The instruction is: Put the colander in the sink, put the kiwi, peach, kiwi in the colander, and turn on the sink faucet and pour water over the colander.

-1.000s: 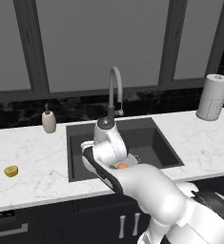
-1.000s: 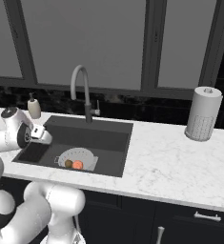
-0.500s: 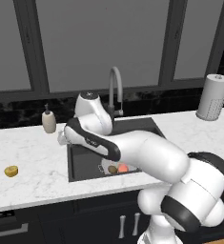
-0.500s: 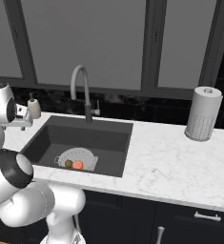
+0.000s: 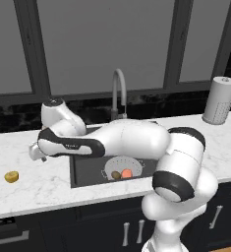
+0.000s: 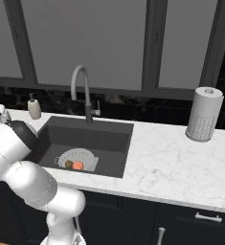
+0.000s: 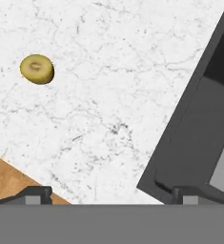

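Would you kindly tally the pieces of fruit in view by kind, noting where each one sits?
Kiwi: 2, one in the colander as kiwi in colander, one as kiwi on counter left of the sink
Peach: 1, peach in the colander
Total: 3

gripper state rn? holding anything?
Gripper: open, jaws wide apart, holding nothing; it hangs over the counter between the sink and the loose kiwi.
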Robot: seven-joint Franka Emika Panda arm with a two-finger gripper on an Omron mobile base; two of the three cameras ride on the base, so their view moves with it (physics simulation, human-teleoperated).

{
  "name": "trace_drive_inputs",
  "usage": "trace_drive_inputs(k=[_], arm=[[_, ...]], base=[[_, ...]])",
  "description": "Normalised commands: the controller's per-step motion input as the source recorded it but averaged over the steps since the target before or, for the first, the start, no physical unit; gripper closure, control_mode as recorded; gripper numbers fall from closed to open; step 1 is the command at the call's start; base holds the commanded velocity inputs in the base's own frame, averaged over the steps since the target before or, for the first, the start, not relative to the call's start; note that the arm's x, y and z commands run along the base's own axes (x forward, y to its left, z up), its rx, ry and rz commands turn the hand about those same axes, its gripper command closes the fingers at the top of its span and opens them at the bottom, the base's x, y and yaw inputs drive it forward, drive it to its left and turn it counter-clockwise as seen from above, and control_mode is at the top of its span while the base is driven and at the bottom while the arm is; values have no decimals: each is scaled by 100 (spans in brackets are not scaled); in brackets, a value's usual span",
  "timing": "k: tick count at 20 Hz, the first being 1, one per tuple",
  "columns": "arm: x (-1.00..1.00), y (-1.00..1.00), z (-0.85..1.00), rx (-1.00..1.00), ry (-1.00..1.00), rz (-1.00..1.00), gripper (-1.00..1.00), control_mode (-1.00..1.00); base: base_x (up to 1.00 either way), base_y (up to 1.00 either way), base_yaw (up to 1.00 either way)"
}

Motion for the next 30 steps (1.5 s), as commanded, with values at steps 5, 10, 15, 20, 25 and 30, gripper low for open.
trace_drive_inputs(k=[5,10,15,20,25,30], arm=[[-4,75,-21,-8,0,14,-100,-100],[0,56,-21,-6,0,10,-100,-100],[0,51,-35,-7,0,9,-100,-100],[21,58,-25,-6,0,5,-100,-100],[48,38,-14,-5,0,0,-100,-100],[45,23,-24,-8,0,0,-100,-100]], base=[[0,0,0],[0,0,0],[0,0,0],[0,0,0],[0,0,0],[0,0,0]])
